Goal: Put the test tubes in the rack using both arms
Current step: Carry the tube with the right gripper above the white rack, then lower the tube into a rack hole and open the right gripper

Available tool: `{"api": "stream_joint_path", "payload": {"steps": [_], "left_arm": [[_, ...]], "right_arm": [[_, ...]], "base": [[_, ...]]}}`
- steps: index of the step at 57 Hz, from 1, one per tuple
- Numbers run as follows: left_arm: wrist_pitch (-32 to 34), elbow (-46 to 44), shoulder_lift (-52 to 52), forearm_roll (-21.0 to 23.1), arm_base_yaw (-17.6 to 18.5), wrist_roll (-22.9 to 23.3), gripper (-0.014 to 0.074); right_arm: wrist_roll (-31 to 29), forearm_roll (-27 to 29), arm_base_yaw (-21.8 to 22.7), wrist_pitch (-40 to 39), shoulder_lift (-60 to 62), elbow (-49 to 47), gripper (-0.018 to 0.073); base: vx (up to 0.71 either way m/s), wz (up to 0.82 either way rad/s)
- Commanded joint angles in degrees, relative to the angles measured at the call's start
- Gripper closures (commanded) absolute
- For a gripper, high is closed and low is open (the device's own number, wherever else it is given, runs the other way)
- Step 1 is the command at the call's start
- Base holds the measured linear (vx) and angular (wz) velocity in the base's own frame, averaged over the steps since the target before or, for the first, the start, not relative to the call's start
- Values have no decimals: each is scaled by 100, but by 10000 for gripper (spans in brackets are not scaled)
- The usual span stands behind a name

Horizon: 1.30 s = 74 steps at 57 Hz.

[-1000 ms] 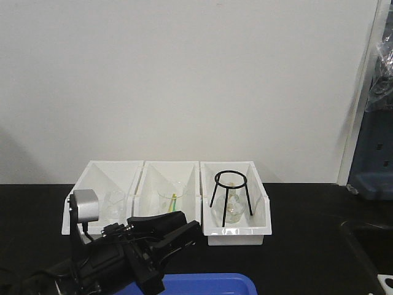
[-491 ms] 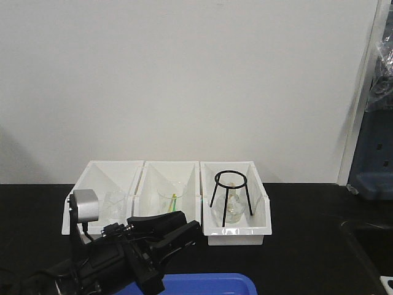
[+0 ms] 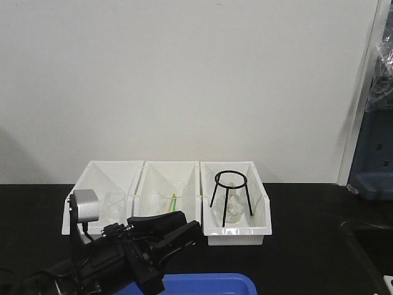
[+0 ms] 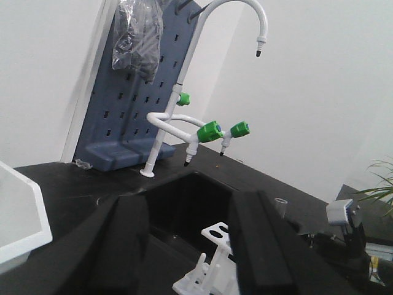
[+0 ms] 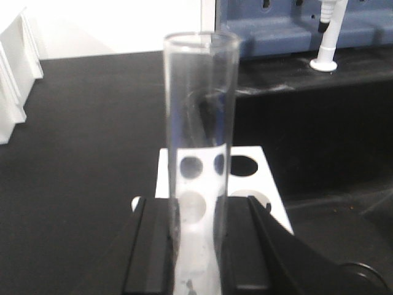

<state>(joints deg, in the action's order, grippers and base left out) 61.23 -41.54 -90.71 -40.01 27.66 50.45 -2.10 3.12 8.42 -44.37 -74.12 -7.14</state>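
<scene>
In the right wrist view my right gripper (image 5: 199, 206) is shut on a clear test tube (image 5: 199, 110), held upright just above the white rack (image 5: 249, 181) and its round holes. In the left wrist view my left gripper (image 4: 189, 200) is open, with nothing between its black fingers (image 4: 258, 239). Beyond them stands the rack (image 4: 212, 258) beside the sink. A tube's clear rim (image 4: 280, 203) peeks out behind the right finger. From the front, the left gripper (image 3: 187, 222) lies low at the lower left. Only a white sliver of the rack (image 3: 389, 281) shows at the right edge.
Three white bins (image 3: 236, 230) stand in a row at the back, holding beakers (image 3: 171, 198) and a black wire tripod (image 3: 230, 190). A blue tray (image 3: 209, 284) lies at the front edge. A sunken black sink (image 4: 196, 203), a white tap (image 4: 184, 117) and a blue pegboard (image 4: 129, 117) are on the right.
The white sliver of rack at the lower right corner of the front view has shrunk slightly. The left arm has not moved.
</scene>
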Motion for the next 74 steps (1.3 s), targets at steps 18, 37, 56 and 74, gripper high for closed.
{"api": "stream_joint_path", "payload": {"steps": [18, 37, 56, 74], "left_arm": [[386, -165, 210, 269, 6, 50, 155], [386, -165, 210, 275, 6, 50, 155], [164, -165, 210, 574, 6, -131, 155], [93, -165, 259, 1178, 6, -870, 155]], "right_arm": [[-2, -35, 21, -543, -65, -119, 380], [-2, -22, 21, -389, -65, -119, 76], [-17, -196, 21, 791, 899, -590, 76], [-504, -312, 27, 4572, 2825, -3042, 76]], "base": [[0, 0], [0, 0], [0, 0], [0, 0]]}}
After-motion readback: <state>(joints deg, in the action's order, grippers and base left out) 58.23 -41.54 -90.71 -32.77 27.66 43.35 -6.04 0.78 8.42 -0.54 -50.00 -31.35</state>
